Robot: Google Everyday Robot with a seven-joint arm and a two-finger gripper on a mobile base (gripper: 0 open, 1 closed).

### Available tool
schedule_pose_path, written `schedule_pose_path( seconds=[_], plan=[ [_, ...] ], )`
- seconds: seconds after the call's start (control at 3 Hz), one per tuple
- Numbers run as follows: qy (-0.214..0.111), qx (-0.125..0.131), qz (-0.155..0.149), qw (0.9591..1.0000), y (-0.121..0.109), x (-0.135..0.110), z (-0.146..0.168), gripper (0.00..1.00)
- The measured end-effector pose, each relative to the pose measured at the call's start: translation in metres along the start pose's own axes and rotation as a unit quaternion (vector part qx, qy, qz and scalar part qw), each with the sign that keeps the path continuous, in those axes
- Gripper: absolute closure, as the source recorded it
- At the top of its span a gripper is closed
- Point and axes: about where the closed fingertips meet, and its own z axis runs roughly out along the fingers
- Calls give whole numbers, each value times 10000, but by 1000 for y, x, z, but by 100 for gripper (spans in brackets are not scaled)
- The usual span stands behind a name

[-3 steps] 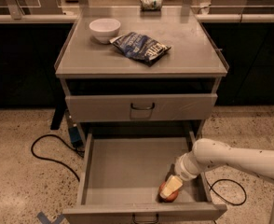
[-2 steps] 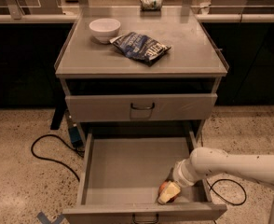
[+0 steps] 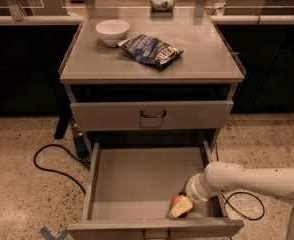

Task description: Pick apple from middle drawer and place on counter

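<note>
The middle drawer [image 3: 132, 179] is pulled out and open, showing its flat grey floor. The red apple [image 3: 175, 202] lies in its front right corner, partly covered by my gripper. My gripper [image 3: 181, 207] reaches in from the right on a white arm and sits right on the apple, low in the drawer. The grey counter [image 3: 207, 59] is the cabinet top above.
On the counter stand a white bowl [image 3: 112, 31] and a dark blue chip bag [image 3: 151, 50]. A can [image 3: 162, 3] lies on the ledge behind. The drawer above [image 3: 112, 116] is closed. A black cable [image 3: 52, 166] runs over the floor at the left.
My gripper has dropped lower and moved slightly left towards the drawer's front, onto the apple. The apple has stayed in the front right corner.
</note>
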Motion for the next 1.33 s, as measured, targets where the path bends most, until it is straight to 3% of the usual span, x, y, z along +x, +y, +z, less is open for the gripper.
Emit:
schedule_pose_path(
  seconds=[1.0, 1.33],
  plan=[
    [114, 52, 119, 9999, 6, 12, 9, 0],
    [114, 51, 119, 9999, 6, 12, 9, 19]
  ],
)
